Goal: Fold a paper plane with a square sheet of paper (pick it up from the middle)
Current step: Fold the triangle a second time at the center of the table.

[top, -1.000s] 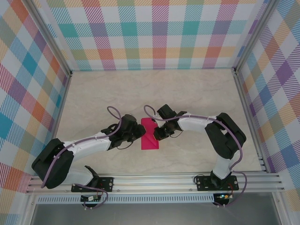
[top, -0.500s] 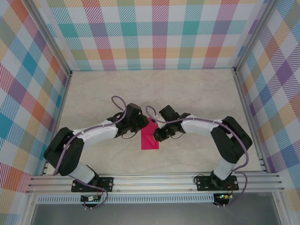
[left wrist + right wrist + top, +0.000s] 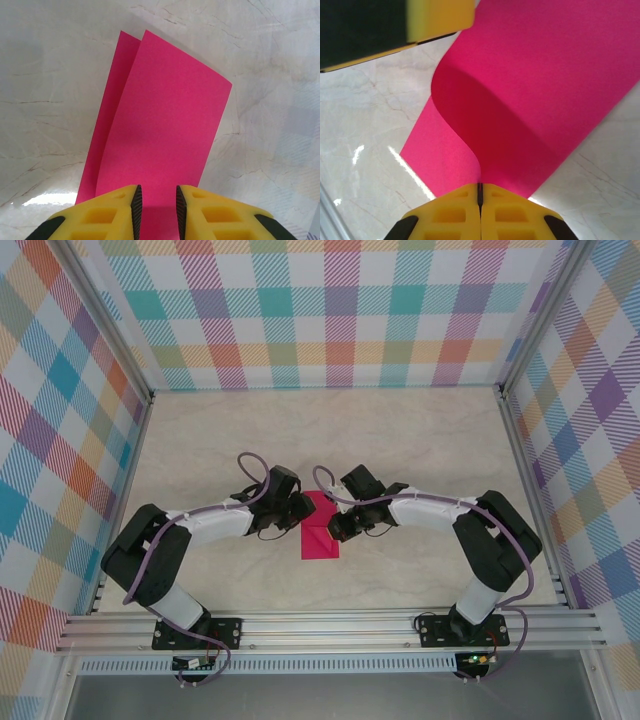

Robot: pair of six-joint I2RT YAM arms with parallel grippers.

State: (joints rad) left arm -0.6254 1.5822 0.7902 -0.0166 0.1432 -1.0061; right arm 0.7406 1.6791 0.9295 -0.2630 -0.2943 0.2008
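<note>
Magenta-pink, the square sheet of paper [image 3: 320, 532] lies folded over on the pale marble-look table [image 3: 420, 440], between the two grippers. The right gripper [image 3: 480, 192], at the sheet's right edge, is closed tight, with the curled-up top layer pinched in its seam. The left gripper [image 3: 155, 202], at the sheet's far left corner, has its jaws a narrow gap apart, with paper showing in the gap. Whether its pads actually grip the paper is hard to tell.
</note>
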